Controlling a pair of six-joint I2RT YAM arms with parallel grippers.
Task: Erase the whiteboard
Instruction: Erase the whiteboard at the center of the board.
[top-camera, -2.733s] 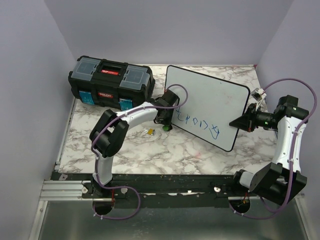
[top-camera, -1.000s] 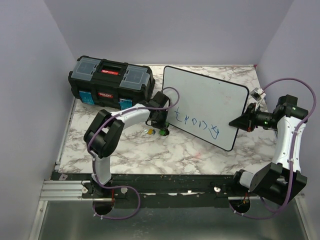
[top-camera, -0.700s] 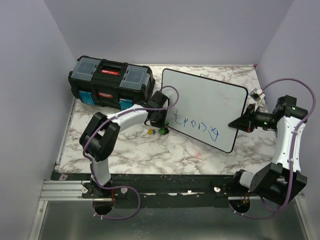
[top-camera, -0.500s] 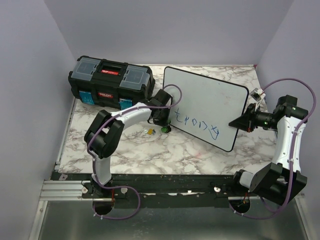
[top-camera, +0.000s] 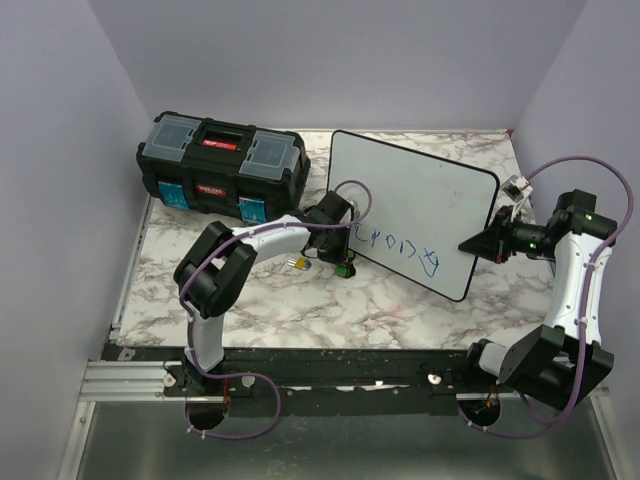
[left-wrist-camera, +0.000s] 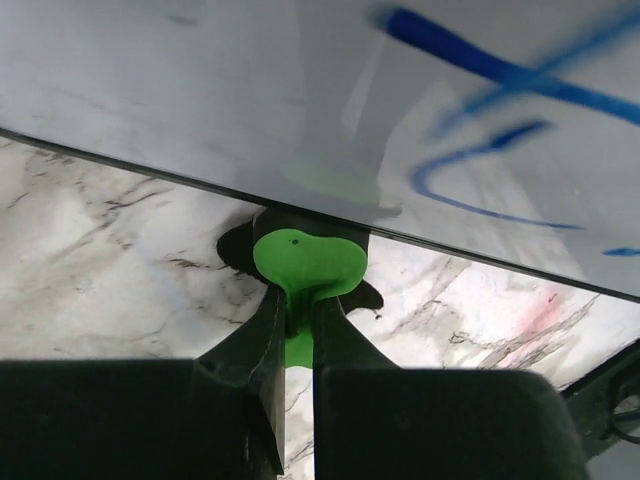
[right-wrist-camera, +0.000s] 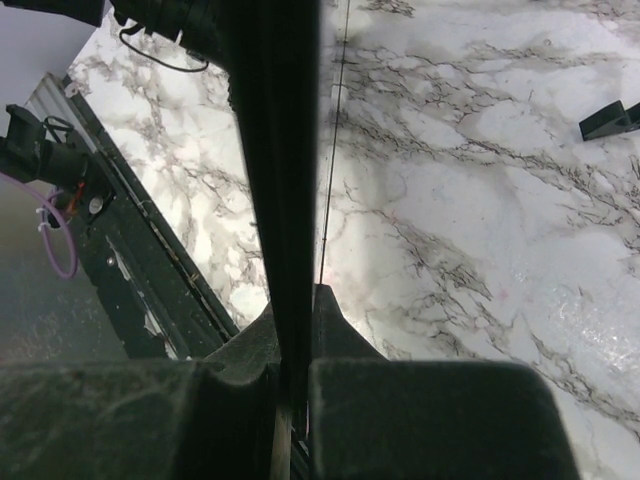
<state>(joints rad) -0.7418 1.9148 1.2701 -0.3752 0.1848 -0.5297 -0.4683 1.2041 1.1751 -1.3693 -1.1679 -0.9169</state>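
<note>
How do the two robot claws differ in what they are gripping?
The left gripper pinches a small green piece; the right gripper pinches the rim of the whiteboard itself. The left gripper sits at the board's near left edge, beside the blue writing; the right gripper is at the right edge, away from the writing. Both are shut on something, and both are at an edge of the same board.

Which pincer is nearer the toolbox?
Left. The left pincer, shut on a green tool, sits a little in front and right of the toolbox, at the whiteboard's left edge. The right pincer grips the board's opposite edge.
</note>
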